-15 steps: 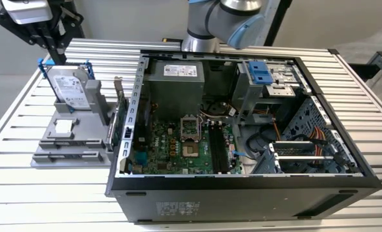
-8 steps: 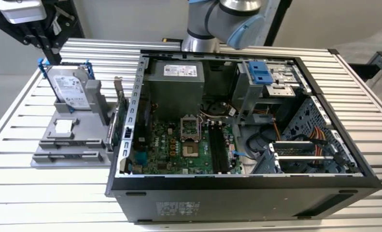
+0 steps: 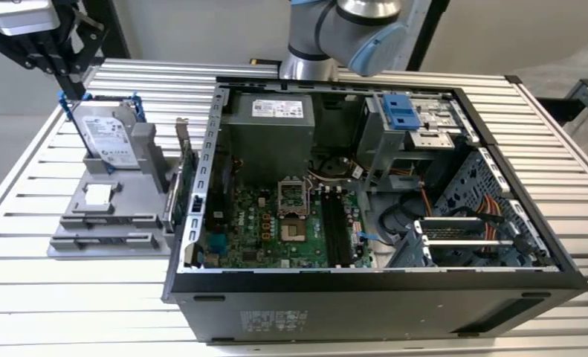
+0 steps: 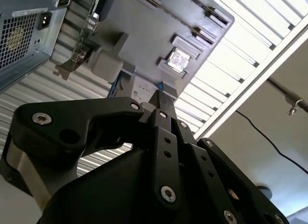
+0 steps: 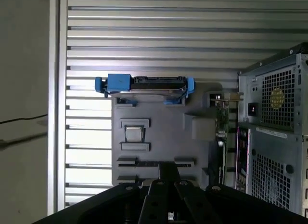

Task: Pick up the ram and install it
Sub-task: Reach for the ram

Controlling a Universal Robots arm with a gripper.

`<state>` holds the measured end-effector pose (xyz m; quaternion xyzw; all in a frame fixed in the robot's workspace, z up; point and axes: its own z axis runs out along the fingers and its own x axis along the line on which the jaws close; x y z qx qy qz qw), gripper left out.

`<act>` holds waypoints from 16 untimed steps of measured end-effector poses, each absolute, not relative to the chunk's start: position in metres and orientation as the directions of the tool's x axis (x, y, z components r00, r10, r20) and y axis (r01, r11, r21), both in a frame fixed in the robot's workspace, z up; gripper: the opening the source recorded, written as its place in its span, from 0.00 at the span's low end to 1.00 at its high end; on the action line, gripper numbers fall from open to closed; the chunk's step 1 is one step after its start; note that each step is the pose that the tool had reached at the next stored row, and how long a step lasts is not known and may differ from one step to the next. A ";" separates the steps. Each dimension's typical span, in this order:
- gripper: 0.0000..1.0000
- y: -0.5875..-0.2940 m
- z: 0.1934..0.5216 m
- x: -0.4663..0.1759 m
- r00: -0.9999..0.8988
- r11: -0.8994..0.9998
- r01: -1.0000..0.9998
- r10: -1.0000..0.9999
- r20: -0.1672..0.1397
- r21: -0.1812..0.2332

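Pick not yet made. The ram [image 5: 139, 162], which I take to be the thin dark strip seated edge-up in a slot of the grey holder [image 5: 159, 132], sits at the holder's end away from the hard drive [image 3: 108, 137]. It is close to the desk [image 3: 36, 327] edge on the exterior view's left. I cannot make out its chips or label from here.

In both wrist views the jaws read as clenched, tips together, with nothing between them. In the exterior view they hang just over the upright hard drive's top edge, toward the desk's far corner on that view's left, well apart from the ram. Whether they touch the drive's blue clip I cannot tell.

A small silver processor [image 5: 134, 134] lies in its recess between the drive and the ram's slot. The open computer case [image 3: 373, 312] stands just beside the holder, mid-desk, and the black memory slots [image 3: 338, 230] on its board look unfilled.

I judge the approach to be the step in hand. The pick calls for released jaws brought over the slot, squared across the stick's thin faces and centred along its length, then lowered without tilt. The installation then calls for a straight, even press into a narrow socket with little room for error.
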<state>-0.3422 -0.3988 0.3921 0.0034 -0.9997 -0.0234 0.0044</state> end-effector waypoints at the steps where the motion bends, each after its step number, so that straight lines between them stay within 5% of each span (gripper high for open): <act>1: 0.00 -0.399 0.392 -0.343 -1.000 0.999 -0.008 -0.009 0.009 0.047; 16: 0.00 -0.409 0.392 -0.345 -1.000 0.999 -0.010 -0.010 0.010 0.047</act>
